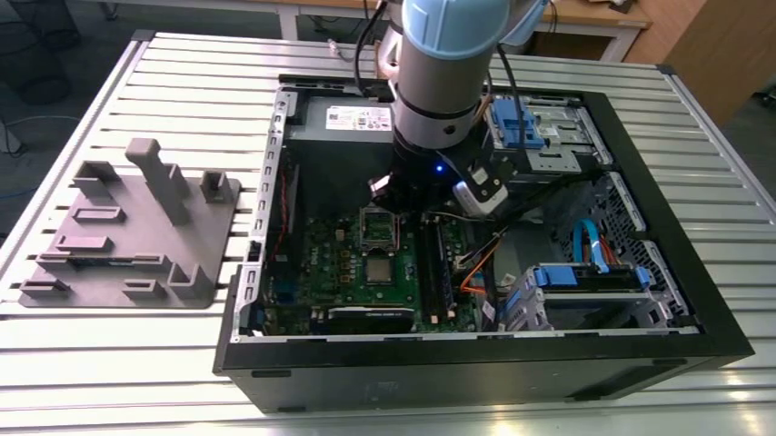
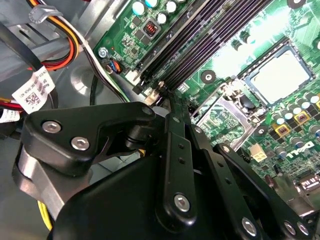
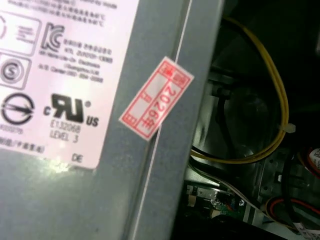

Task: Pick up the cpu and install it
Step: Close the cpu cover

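Observation:
The cpu [image 1: 380, 270] is a pale silver square lying flat in the black socket on the green motherboard [image 1: 340, 263] inside the open computer case. In the second wrist view the cpu [image 2: 277, 77] sits in the socket beside the raised silver socket frame [image 2: 225, 107]. In the exterior view that frame [image 1: 380, 222] stands open just behind the cpu. My gripper [image 1: 408, 205] hangs low inside the case, right beside the frame and over the memory slots [image 2: 200, 45]. Its black linkage [image 2: 172, 150] fills the near part of the second wrist view. Nothing shows in its grasp.
A grey plastic tray [image 1: 134, 227] with upright posts lies on the slatted metal table [image 1: 122, 363] at the exterior view's left. The case holds the power supply [image 3: 75, 100], cable bundles [image 2: 65, 45] and blue drive brackets [image 1: 582, 277]. Its black walls [image 1: 485, 363] ring the board.

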Robot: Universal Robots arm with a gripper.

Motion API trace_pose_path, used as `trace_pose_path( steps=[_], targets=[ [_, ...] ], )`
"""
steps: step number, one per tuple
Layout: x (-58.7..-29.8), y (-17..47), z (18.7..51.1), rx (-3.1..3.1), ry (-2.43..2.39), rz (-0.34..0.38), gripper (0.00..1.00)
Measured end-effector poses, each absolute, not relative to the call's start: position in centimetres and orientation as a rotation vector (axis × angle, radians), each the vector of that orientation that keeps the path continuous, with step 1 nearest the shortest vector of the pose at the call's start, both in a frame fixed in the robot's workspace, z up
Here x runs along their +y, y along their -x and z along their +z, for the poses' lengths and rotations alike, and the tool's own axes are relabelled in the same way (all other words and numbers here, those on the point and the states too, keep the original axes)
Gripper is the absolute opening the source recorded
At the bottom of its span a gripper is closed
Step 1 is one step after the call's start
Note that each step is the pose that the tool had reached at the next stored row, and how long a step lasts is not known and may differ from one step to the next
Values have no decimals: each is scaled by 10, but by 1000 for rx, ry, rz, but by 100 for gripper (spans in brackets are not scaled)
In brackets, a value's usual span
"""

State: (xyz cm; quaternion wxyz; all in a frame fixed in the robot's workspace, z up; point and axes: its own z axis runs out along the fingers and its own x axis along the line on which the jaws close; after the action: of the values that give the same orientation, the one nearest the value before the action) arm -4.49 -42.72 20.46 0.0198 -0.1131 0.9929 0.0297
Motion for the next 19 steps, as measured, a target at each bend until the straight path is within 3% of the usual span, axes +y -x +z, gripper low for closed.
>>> trace_pose_path(
  steps=[19],
  targets=[
    [-426,47,203,3059,522,95,11]
  ],
)
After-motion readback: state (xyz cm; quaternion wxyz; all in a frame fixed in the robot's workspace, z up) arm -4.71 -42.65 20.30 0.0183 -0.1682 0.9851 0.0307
